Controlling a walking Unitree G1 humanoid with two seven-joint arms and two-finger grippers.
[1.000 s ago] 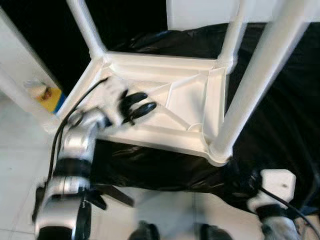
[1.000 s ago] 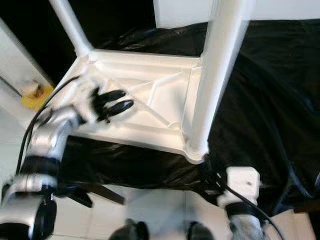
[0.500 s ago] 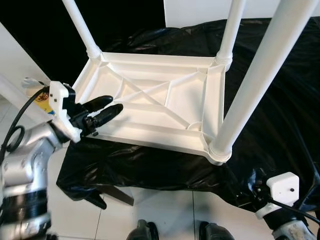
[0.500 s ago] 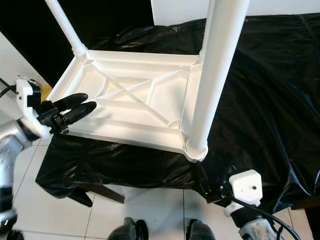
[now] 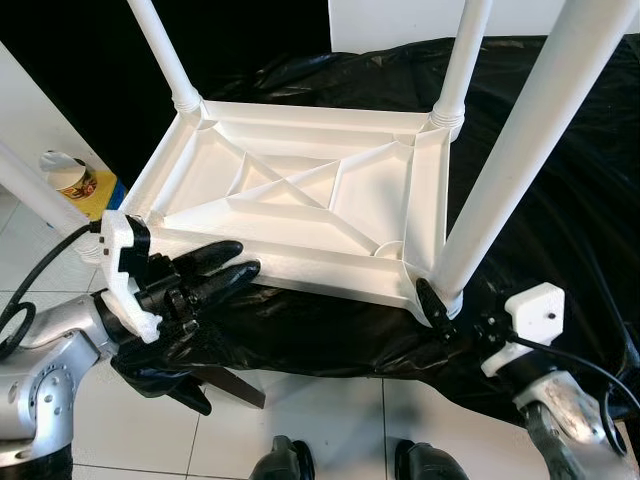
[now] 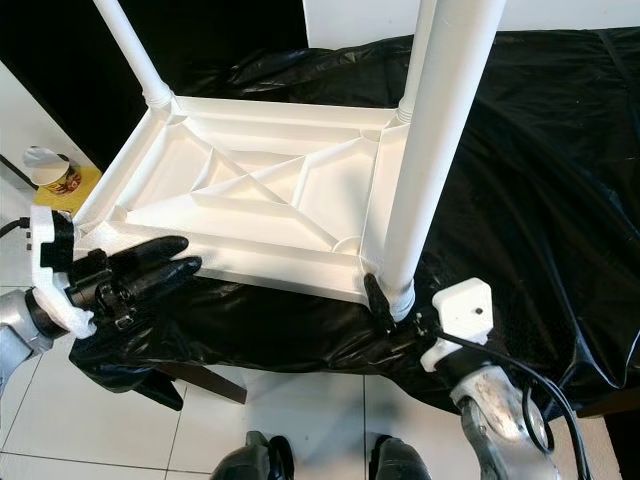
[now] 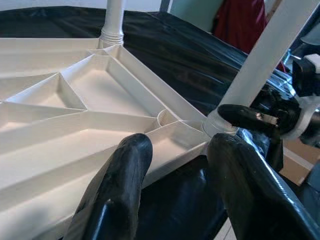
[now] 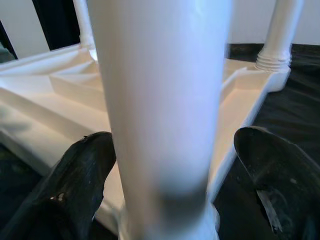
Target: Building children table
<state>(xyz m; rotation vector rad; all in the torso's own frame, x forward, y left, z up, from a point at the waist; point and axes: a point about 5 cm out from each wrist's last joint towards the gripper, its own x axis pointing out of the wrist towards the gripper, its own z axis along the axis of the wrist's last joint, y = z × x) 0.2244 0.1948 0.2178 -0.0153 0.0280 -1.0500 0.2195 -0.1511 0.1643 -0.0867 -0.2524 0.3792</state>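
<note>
black sheet [image 5: 560,180], upturned table [image 5: 300,200], right claw [image 8: 170,200] straddling leg [image 8: 160,100]

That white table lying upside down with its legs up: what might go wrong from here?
The right gripper is open around the near leg; a sideways push could tilt or loosen it. The table rests on loose black plastic, so it could slide. The left gripper, at the near edge, could snag that plastic.

Both arms are silver metal with dark joint bands. Each gripper, left [image 5: 215,270] and right [image 5: 432,302], has two long glossy black fingers on a white blocky wrist housing. Black cables loop from each wrist. Two dark feet [image 5: 285,462] show at 6 o'clock.
</note>
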